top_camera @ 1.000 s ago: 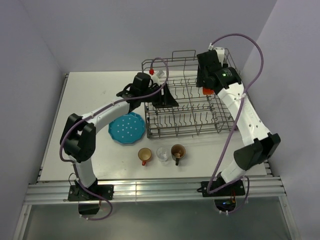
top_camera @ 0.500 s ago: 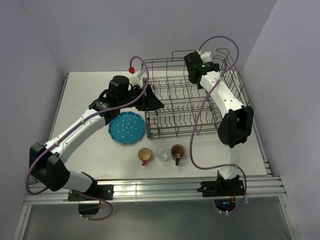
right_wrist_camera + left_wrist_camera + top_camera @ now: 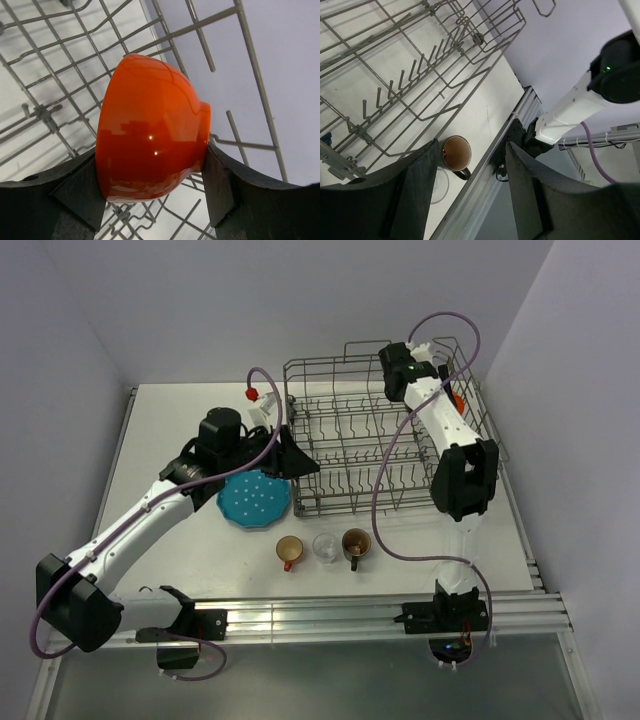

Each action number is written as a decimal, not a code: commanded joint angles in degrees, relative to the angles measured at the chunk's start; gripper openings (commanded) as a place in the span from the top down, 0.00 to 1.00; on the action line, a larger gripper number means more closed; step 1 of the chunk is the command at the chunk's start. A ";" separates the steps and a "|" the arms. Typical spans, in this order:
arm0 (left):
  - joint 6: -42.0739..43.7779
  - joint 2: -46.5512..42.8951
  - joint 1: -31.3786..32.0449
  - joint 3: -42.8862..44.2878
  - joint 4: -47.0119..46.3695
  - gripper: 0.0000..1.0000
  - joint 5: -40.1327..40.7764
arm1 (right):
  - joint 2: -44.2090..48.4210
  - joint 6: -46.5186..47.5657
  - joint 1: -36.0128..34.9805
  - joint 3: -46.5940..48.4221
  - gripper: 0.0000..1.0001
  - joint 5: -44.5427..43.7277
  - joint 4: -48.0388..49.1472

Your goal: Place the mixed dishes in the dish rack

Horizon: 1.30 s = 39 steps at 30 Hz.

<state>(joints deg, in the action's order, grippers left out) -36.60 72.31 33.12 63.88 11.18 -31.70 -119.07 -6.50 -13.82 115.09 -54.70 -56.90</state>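
The left arm stretches out long from its bent elbow, up and to the right. The left gripper has its fingers apart, with nothing between them. The right arm stands tall and folded and reaches far back. The right gripper squeezes an orange bowl between its two fingers.

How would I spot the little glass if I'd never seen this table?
Find the big grey wire dish rack; three small vessels stand in a row in front of it. The glass is the middle one, see-through, between an orange cup and a brown mug.
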 commanded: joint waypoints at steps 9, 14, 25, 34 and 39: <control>1.62 -4.81 -0.08 -3.67 -2.74 0.38 -2.48 | -8.37 -1.14 0.73 6.64 1.00 -3.92 -1.45; 1.53 -4.81 -0.08 -4.29 -3.27 0.38 -2.92 | -10.04 -1.14 1.34 7.17 1.00 -4.28 -1.54; 1.53 -5.25 -0.08 -4.73 -2.83 0.38 -3.10 | -13.47 -2.90 2.84 7.96 0.81 -4.01 -3.74; 1.97 -5.87 0.01 -4.64 -1.86 0.38 -2.84 | -14.44 -3.96 2.84 9.19 0.27 -3.93 -4.88; 2.23 -5.96 -0.08 -4.73 -1.25 0.38 -2.40 | -14.00 -4.22 2.57 9.37 0.09 -4.19 -4.97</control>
<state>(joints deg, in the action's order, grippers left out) -35.97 67.96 33.12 59.24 10.70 -33.39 -133.38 -9.37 -11.09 121.62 -56.14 -61.32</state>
